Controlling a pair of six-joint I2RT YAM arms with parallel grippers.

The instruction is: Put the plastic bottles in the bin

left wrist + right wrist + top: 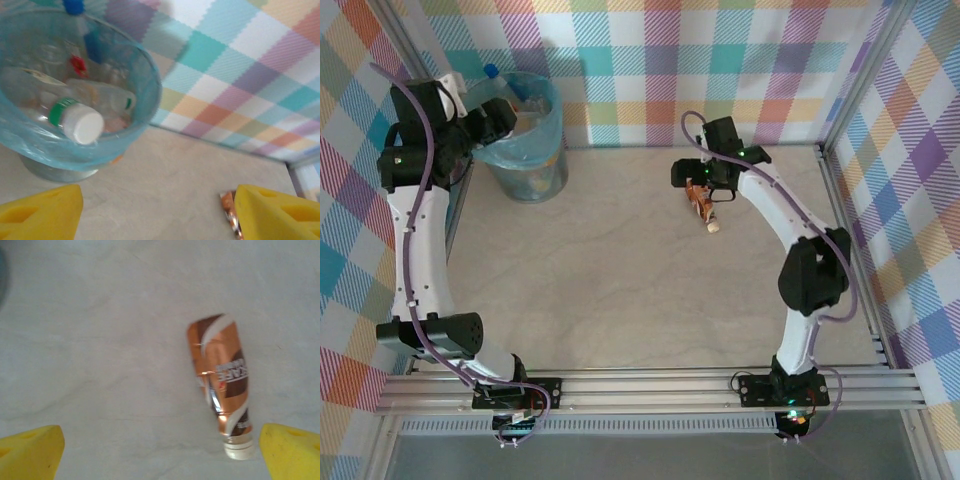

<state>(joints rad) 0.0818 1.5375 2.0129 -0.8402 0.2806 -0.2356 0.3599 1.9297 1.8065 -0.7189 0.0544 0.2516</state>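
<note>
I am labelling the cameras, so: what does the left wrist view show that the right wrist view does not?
Left wrist: the bin lined in blue, bottles inside, one white-capped bottle, and the plaid wall. Right wrist: the whole brown-labelled bottle lying on its side. Both: the pale table, and each its own open claw: left claw, right claw.

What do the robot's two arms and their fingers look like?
The left arm and the right arm both have white links and black joints. A purple cable runs along each. The fingers are bright yellow plastic.
</note>
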